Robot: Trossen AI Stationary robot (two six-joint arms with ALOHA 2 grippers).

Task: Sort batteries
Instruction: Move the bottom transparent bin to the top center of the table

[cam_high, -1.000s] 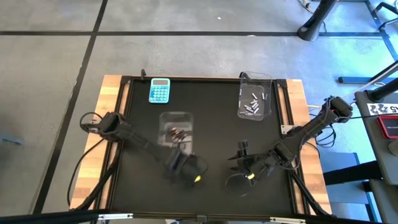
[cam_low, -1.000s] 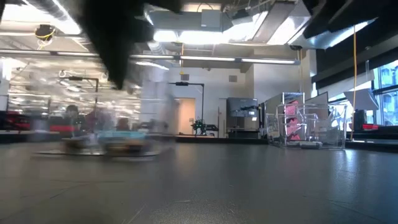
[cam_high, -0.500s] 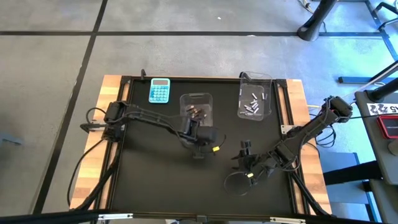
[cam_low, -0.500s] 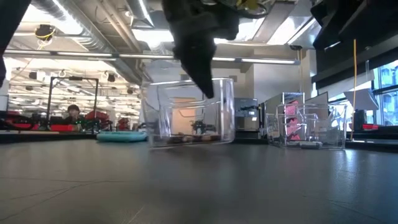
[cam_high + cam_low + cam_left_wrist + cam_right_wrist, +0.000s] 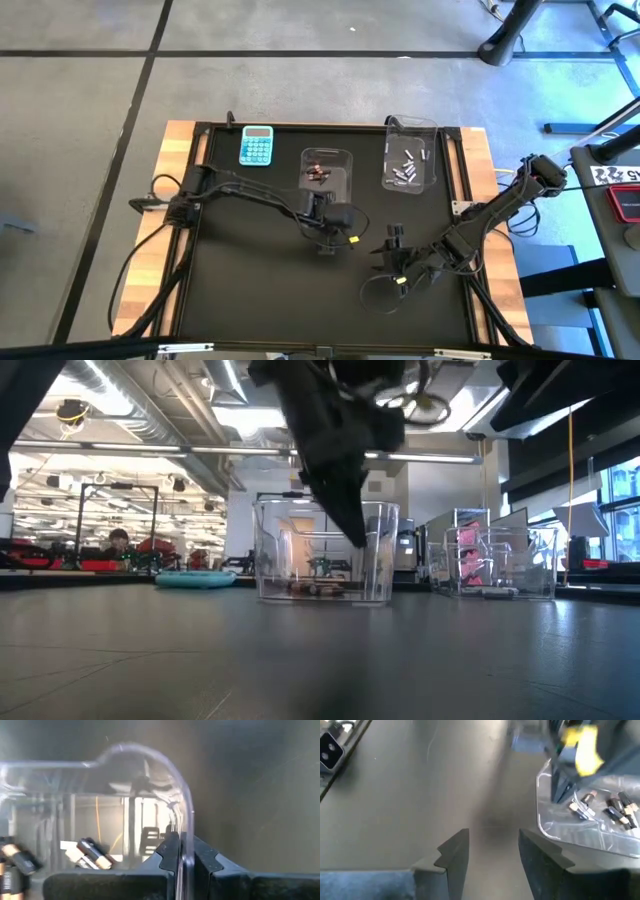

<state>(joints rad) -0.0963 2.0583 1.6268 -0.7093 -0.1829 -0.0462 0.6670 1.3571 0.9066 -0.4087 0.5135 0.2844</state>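
Batteries (image 5: 318,174), dark ones, lie in the clear bin (image 5: 343,158) mid-worktop; I see my left gripper (image 5: 181,851) with jaws pinched on its wall. Right gripper (image 5: 492,851) hovers nearby, jaws apart, empty.

Left gripper (image 5: 322,205) at bin (image 5: 327,170) of dark batteries (image 5: 317,172)

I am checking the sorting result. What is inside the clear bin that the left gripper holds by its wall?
Inside the clear bin lie a few dark batteries with red or copper ends. The left gripper is clamped on its wall. An exact count is not possible, because the wall's glare and the gripper cover some.
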